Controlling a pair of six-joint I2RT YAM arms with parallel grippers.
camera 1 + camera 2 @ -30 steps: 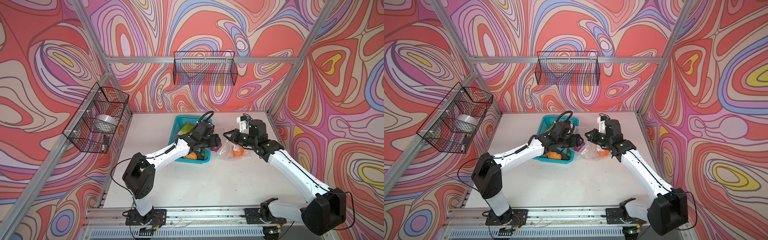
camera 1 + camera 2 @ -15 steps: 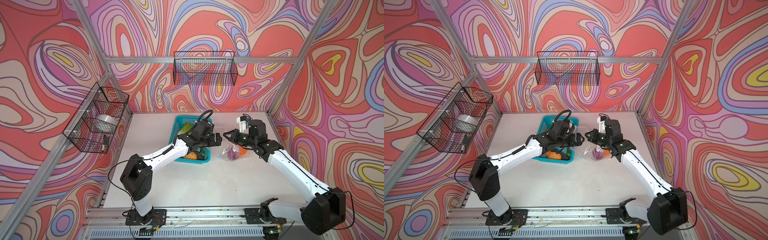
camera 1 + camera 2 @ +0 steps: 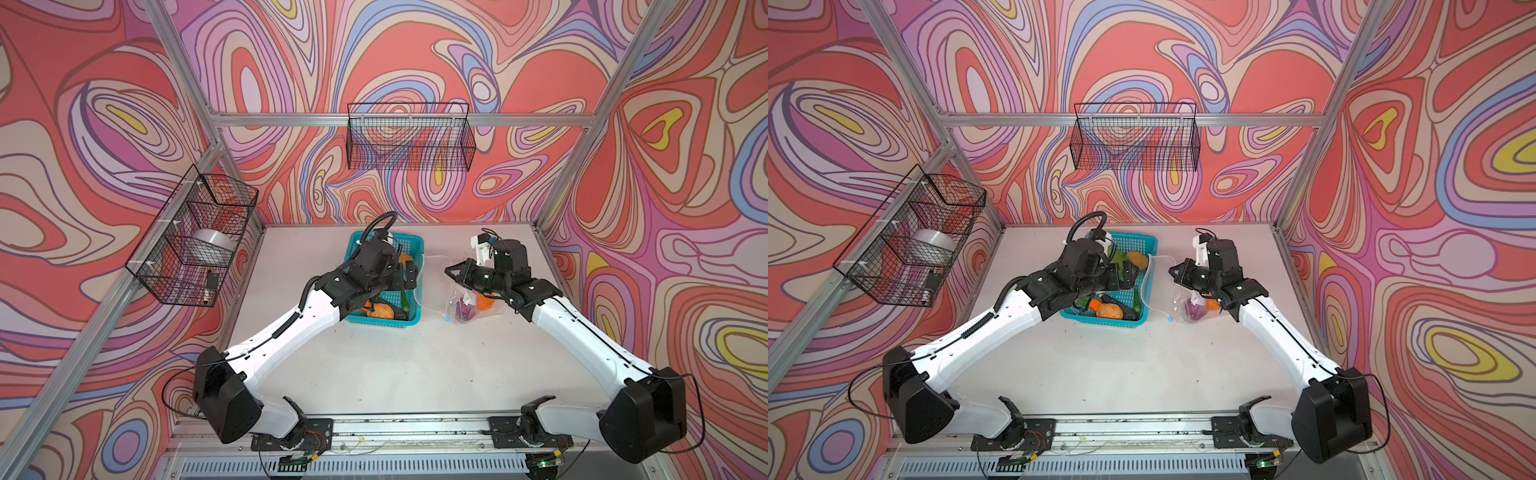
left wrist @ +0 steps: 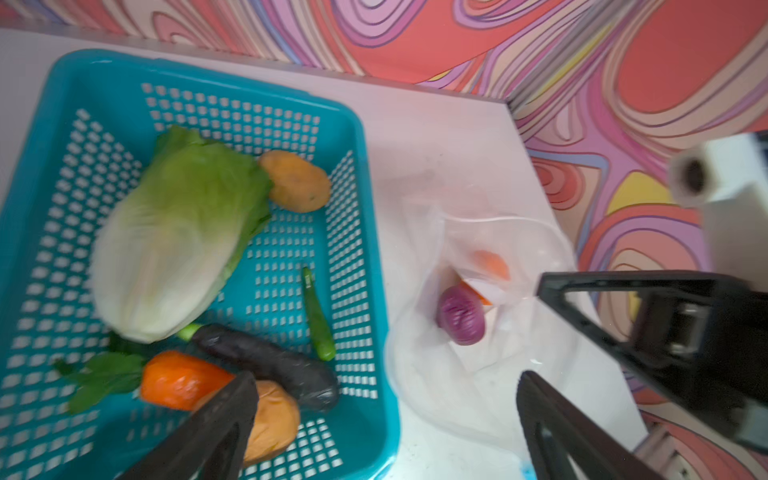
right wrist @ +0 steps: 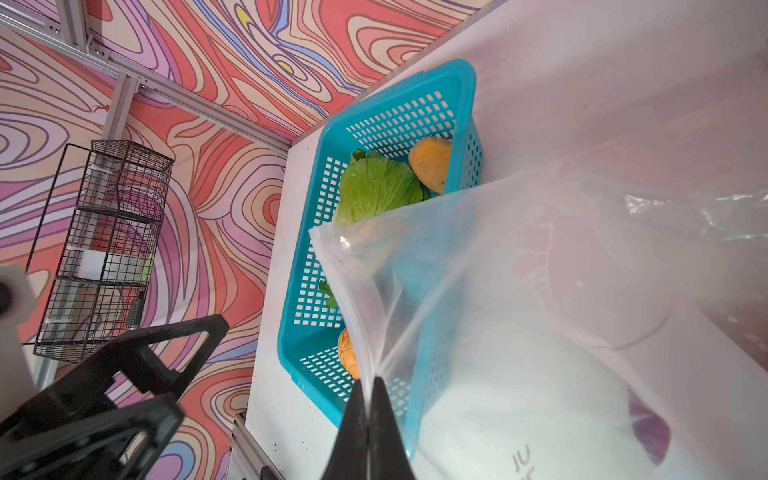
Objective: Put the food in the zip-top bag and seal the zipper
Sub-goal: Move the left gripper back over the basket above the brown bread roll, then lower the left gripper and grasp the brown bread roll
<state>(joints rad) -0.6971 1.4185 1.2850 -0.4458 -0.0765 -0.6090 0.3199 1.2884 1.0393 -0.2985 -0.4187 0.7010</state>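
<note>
Clear zip-top bag [image 5: 540, 270] pinched between right fingers [image 5: 352, 436]; left fingers [image 4: 216, 428] apart

Faint grey letters [image 5: 523, 458], seemingly "JU", partly cut off, on the clear floppy plastic zip-top bag [image 5: 519, 311]
</note>
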